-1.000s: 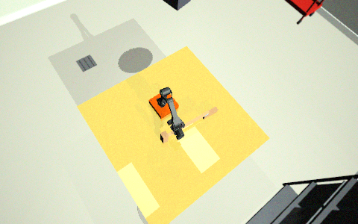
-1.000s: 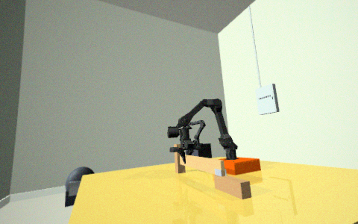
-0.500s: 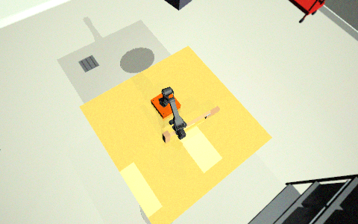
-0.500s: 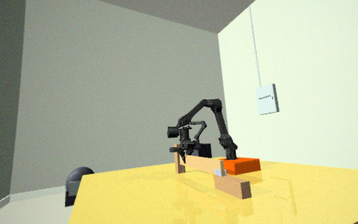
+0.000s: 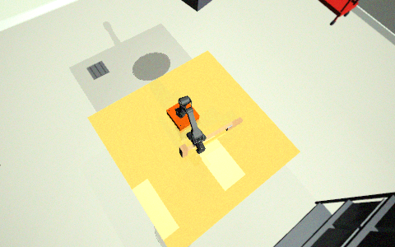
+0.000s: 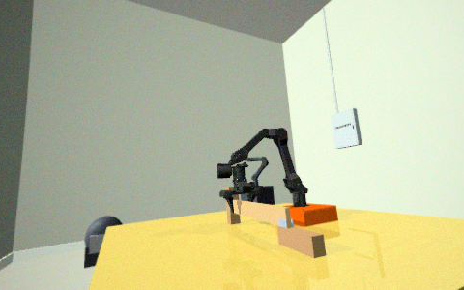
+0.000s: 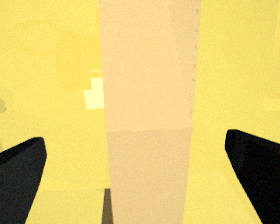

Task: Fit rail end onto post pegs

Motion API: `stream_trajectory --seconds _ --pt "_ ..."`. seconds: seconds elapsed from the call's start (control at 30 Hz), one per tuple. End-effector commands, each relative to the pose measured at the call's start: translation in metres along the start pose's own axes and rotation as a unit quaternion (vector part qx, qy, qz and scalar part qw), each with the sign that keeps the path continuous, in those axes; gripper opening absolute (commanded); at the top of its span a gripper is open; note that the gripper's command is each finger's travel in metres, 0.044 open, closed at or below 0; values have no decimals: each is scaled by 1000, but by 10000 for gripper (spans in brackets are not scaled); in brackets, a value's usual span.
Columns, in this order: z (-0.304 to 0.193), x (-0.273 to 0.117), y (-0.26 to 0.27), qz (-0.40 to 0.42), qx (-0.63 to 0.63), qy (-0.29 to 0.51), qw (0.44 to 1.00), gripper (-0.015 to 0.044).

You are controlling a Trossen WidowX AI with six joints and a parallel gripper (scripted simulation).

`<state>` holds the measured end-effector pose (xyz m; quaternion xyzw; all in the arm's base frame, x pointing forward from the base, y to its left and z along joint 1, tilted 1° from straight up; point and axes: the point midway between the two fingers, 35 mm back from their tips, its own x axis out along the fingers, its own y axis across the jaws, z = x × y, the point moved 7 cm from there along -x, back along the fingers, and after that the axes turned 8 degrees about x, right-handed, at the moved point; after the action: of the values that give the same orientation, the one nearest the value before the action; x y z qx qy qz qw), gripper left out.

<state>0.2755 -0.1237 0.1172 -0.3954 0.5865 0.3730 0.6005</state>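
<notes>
The long wooden rail (image 5: 217, 134) (image 6: 265, 212) (image 7: 151, 65) is raised off the table and looks about level in the exterior view. Its far end sits in the pale bracket (image 6: 285, 223) on the low footboard block (image 5: 237, 122) (image 6: 302, 241). Its other end is at the short wooden post (image 5: 183, 151) (image 6: 233, 217), with no clear gap seen. The pegs and holes are hidden. My gripper (image 6: 242, 205) (image 7: 137, 142) is open around the rail near the post, with a finger on each side. In the wrist view, yellow table shows between each fingertip and the rail.
The arm's orange base (image 5: 178, 123) (image 6: 313, 215) stands beside the rail on the yellow table (image 5: 262, 140) (image 6: 168, 261). The arm reaches from it over the rail. The post stands close to the gripper.
</notes>
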Motion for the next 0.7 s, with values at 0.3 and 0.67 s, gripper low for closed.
stream_trajectory --seconds 0.3,0.67 --pt "31 -30 4 -1 -1 1 1000 440" --pt "31 -30 4 -1 -1 1 1000 440"
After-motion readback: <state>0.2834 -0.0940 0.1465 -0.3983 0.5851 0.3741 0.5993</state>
